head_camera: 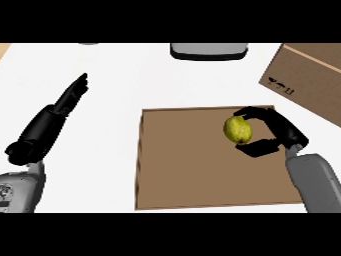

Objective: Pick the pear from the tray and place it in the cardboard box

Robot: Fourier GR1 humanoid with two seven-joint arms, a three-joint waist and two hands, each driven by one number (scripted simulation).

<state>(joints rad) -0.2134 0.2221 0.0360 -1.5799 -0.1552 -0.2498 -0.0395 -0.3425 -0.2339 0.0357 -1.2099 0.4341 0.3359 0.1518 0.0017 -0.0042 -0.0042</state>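
Head view, looking steeply down on a white counter (114,80).

Right hand (280,131) over the right part of a flat brown tray (188,180) — fingers and thumb curled round a yellow-green pear (237,129), fingers at its top, thumb at its lower end. Pear upright, seen against the tray's upper right area; whether lifted or touching the surface, impossible to tell. Grey right forearm entering from the lower edge, crossing the tray's right border.

Left hand (68,100) well apart on the left, over the bare counter — fingers straight, together, pointing toward the far edge, holding nothing. Grey left forearm at the lower left corner.

Cardboard box (313,82) at the upper right, beyond the tray's far right corner, tilted in the view, black handling marks on its near face. Pear outside the box, near but apart from it.

Dark-rimmed grey object (208,51) at the counter's far edge, cut off by the frame.
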